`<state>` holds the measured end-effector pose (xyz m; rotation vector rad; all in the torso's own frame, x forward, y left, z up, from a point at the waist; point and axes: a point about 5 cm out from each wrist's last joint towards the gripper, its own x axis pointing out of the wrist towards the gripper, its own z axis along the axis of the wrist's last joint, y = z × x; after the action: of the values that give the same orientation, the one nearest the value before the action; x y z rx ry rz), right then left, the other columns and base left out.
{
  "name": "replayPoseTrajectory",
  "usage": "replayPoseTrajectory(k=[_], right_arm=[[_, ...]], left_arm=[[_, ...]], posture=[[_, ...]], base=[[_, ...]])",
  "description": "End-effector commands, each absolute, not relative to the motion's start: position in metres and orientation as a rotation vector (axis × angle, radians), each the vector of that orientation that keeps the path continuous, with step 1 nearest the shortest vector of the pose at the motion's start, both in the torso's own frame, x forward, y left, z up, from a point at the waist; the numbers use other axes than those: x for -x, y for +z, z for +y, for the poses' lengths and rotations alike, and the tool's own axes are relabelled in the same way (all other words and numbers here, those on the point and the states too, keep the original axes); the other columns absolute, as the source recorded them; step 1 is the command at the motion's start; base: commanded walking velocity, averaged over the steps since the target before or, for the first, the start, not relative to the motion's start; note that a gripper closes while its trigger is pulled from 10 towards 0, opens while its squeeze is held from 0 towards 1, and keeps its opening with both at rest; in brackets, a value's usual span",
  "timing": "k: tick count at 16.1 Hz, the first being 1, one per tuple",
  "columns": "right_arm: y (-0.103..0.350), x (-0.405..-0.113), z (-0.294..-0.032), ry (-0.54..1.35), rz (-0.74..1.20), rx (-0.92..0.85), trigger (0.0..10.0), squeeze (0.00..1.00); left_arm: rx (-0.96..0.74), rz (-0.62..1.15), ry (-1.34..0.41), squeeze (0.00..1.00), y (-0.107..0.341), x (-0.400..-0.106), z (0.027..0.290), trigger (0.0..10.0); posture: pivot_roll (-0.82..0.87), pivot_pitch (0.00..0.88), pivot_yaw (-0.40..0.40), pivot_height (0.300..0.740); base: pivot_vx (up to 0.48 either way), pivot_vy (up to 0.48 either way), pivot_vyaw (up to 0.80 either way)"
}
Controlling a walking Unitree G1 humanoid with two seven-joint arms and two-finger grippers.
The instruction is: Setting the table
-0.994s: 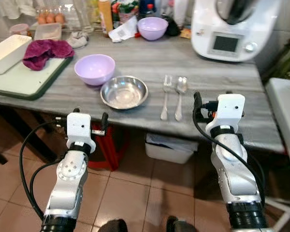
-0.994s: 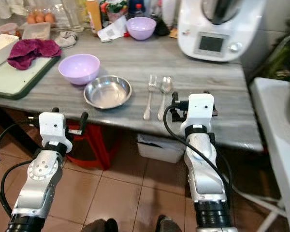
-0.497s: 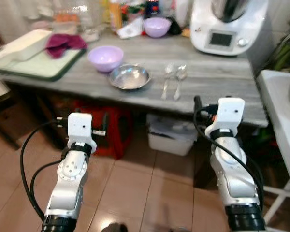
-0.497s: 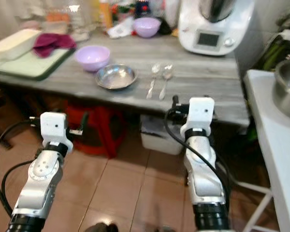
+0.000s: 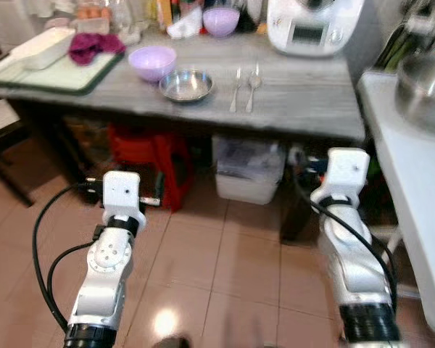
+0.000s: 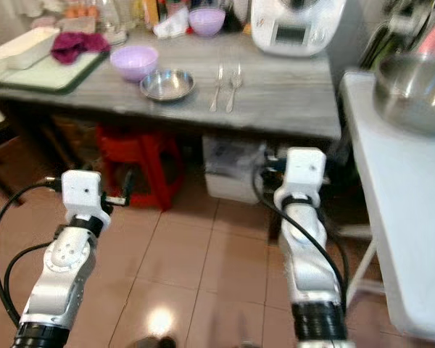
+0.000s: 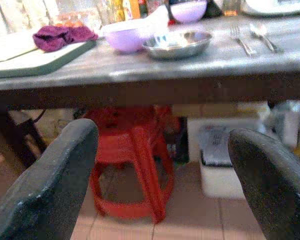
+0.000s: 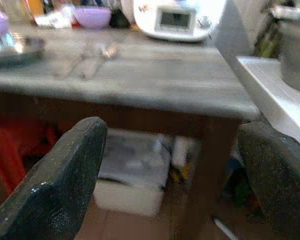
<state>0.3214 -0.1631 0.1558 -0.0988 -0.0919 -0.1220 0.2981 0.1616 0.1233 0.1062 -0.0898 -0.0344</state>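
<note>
Left eye view: two lilac bowls (image 5: 151, 62), one fork (image 5: 235, 80).

Two jointed silver arms carry white boxy wrist housings, looping black cables and matte black fingers (image 7: 45, 195).

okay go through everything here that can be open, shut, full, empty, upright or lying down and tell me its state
left gripper: open, empty.
right gripper: open, empty.
steel bowl: upright on the table, empty.
near purple bowl: upright, inside not visible.
fork: lying flat beside the spoon.
spoon: lying flat.
red stool: standing under the table.
</note>
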Motion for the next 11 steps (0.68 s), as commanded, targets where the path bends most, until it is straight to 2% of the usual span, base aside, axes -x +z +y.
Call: replayPoseTrajectory(k=[1, 4, 5, 6, 11], right_arm=[[0.157, -0.322, -0.169, -0.15, -0.096, 0.134, 10.0, 0.0], [0.16, -0.32, -0.166, -0.12, -0.136, 0.103, 10.0, 0.0], [0.161, -0.316, -0.169, -0.122, -0.167, 0.156, 10.0, 0.0], [0.156, -0.312, -0.166, -0.052, -0.106, 0.081, 10.0, 0.0], [0.157, -0.298, -0.175, -0.016, -0.141, 0.086, 10.0, 0.0]], left_arm=[[-0.112, -0.104, -0.054, 0.0, 0.125, -0.298, 0.159, 10.0], [-0.08, -0.128, -0.12, 0.0, 0.125, -0.293, 0.156, 10.0], [-0.055, -0.134, -0.127, 0.0, 0.125, -0.289, 0.156, 10.0], [-0.059, -0.129, -0.131, 0.0, 0.123, -0.287, 0.155, 10.0], [-0.016, -0.116, -0.199, 0.0, 0.122, -0.28, 0.151, 10.0]], posture=[[-0.12, 0.122, 0.028, 0.74], [-0.13, 0.123, 0.03, 0.74], [-0.13, 0.123, 0.03, 0.74], [-0.13, 0.123, 0.03, 0.74], [-0.14, 0.126, 0.038, 0.74]], base=[[0.0, 0.0, 0.0], [0.0, 0.0, 0.0], [0.0, 0.0, 0.0], [0.0, 0.0, 0.0], [0.0, 0.0, 0.0]])
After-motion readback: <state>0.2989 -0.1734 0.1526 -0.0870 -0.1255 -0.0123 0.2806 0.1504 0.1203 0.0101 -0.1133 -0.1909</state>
